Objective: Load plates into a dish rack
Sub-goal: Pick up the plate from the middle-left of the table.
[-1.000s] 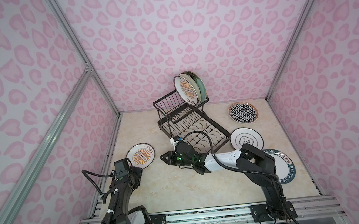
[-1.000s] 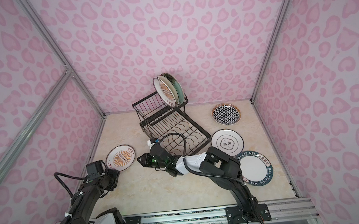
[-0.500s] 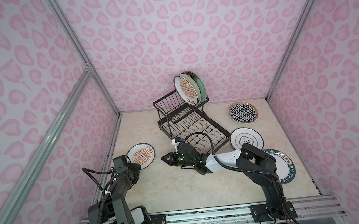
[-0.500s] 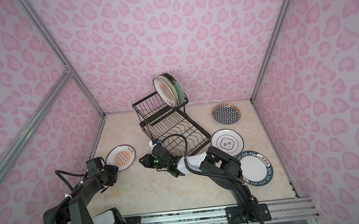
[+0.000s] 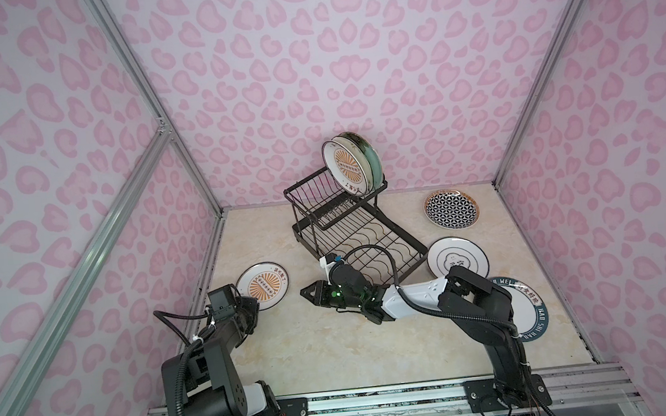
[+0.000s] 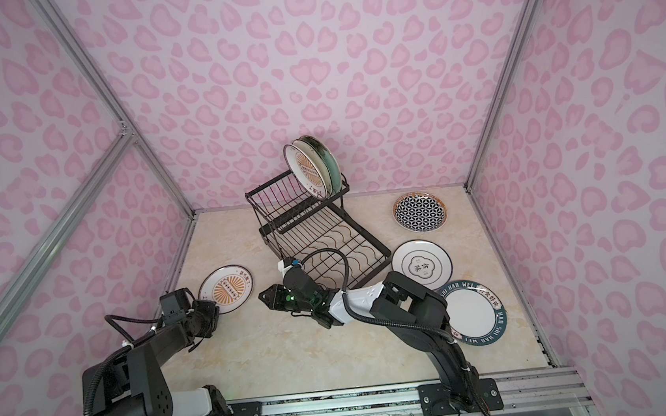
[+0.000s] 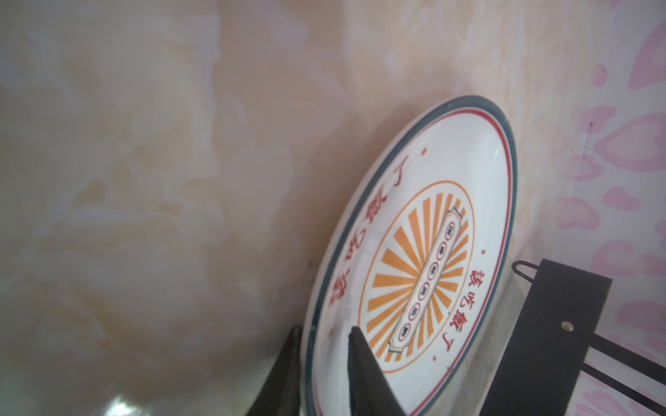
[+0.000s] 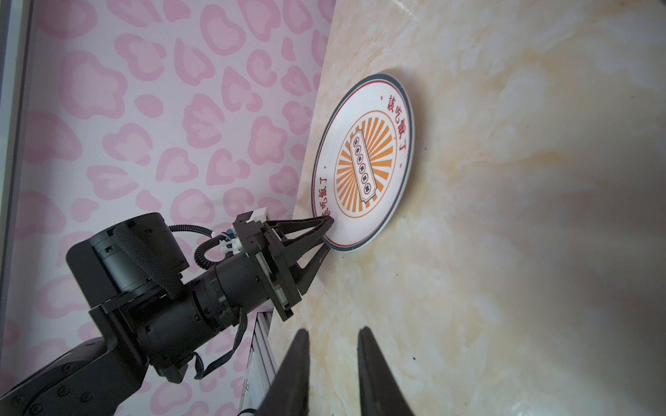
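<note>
Low in the left wrist view, the left gripper (image 7: 324, 335) pinches the rim of the orange sunburst plate (image 7: 432, 252). The right gripper (image 8: 333, 333) hovers slightly parted, empty.

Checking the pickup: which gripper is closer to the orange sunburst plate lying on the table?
Left. The left gripper pinches the rim of the sunburst plate; the right gripper hovers apart, pointing toward it.

We reach our left arm (image 5: 219, 342) low ahead, left gripper (image 8: 328, 230) pinching the orange sunburst plate (image 8: 364, 162) by its near rim. Our right arm (image 5: 413, 298) stretches across toward it, right gripper (image 8: 333, 329) empty, jaws slightly parted, hovering.
</note>
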`<state>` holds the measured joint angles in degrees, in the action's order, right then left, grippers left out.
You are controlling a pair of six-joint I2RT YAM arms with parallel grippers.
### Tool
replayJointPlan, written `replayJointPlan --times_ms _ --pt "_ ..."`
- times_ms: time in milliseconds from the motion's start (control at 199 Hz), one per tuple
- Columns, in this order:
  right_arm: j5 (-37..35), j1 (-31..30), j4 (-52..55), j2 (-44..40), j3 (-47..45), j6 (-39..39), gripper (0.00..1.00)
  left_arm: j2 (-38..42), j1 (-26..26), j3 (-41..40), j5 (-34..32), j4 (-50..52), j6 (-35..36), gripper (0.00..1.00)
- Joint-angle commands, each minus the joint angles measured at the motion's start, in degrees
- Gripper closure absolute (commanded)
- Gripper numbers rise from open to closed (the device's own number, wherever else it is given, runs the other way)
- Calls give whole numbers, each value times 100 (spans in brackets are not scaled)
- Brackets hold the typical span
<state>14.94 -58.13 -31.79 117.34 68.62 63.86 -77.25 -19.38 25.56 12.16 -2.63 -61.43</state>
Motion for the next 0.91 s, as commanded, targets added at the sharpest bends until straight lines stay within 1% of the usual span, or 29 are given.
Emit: replayJointPlan --times_ms 0,176,296,432,567,667,903 --pt "-59 3 -99 61 -14 32 76 0 5 77 -10 326 143 79" --pt "-87 8 -67 37 -56 37 76 -11 4 82 -4 367 208 83" --pt "-111 21 -55 -33 -151 41 77 -108 4 75 138 370 295 86" --pt "-218 29 78 -101 -209 62 77 -162 11 -81 421 238 298 87" --pt "-384 30 250 -76 -165 191 77 -62 35 -141 416 394 469 88" --pt "-593 9 488 13 22 235 76 49 61 -148 383 580 624 88" --pt "-727 38 977 441 712 268 75 153 135 15 428 1156 1171 88"
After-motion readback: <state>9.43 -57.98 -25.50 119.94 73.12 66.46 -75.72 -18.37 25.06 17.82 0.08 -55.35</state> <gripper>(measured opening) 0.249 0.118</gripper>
